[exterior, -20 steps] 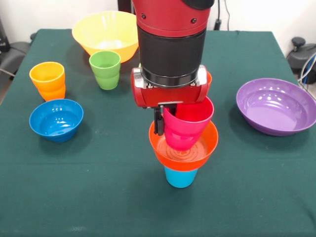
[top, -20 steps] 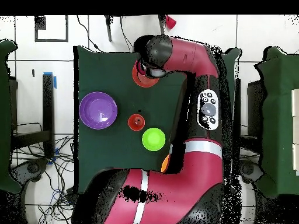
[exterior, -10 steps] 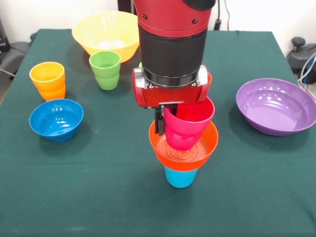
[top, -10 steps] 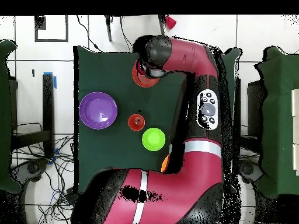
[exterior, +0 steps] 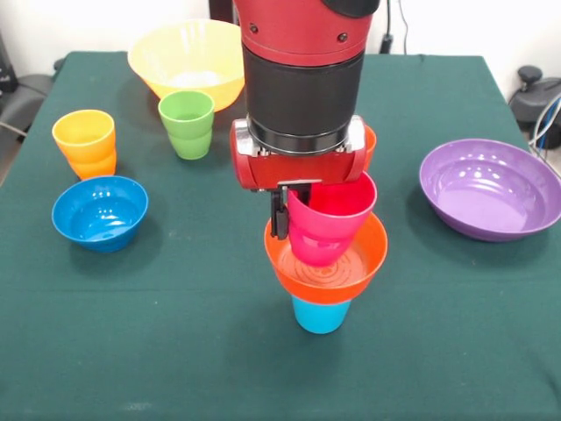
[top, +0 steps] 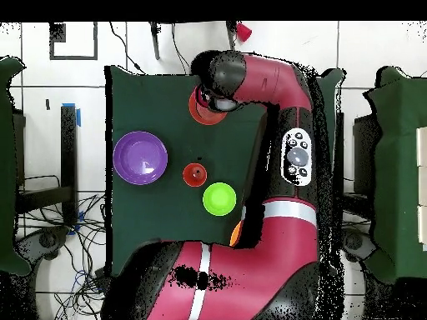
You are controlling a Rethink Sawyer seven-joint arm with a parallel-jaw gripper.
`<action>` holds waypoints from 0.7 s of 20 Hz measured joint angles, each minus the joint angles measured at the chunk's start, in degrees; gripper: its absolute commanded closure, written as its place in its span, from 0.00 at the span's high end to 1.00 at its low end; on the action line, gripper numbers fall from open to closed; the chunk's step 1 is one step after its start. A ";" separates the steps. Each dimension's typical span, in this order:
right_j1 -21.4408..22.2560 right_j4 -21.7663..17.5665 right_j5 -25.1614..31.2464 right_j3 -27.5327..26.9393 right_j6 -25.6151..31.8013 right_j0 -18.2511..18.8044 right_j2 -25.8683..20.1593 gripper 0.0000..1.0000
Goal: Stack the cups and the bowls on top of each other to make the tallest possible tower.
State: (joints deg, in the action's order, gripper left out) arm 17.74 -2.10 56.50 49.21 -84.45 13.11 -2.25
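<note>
The surface (exterior: 175, 351) carries a yellow bowl (exterior: 187, 61) at upper left and a purple bowl (exterior: 491, 188) at right, both holding nothing. At centre stands the tower: an orange bowl (exterior: 326, 263) on an upright blue cup (exterior: 320, 314), with a magenta cup (exterior: 331, 219) inside the bowl. The pincer (exterior: 302, 210) grips the magenta cup's rim. At left, the blue bowl (exterior: 99, 211), green cup (exterior: 187, 124) and orange cup (exterior: 85, 143) sit empty.

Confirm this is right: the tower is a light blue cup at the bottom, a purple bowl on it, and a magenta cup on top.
Not quite. In the front view the bowl on the light blue cup is orange, not purple; the magenta cup sits in it.
</note>
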 measured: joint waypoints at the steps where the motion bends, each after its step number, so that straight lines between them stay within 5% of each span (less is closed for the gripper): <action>1: 0.00 0.01 0.00 0.00 0.00 0.00 0.06 0.00; 14: -0.03 0.01 0.00 0.00 0.00 -0.09 0.97 0.00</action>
State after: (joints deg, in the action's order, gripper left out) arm 17.71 -2.08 56.50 49.21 -84.45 13.02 -1.28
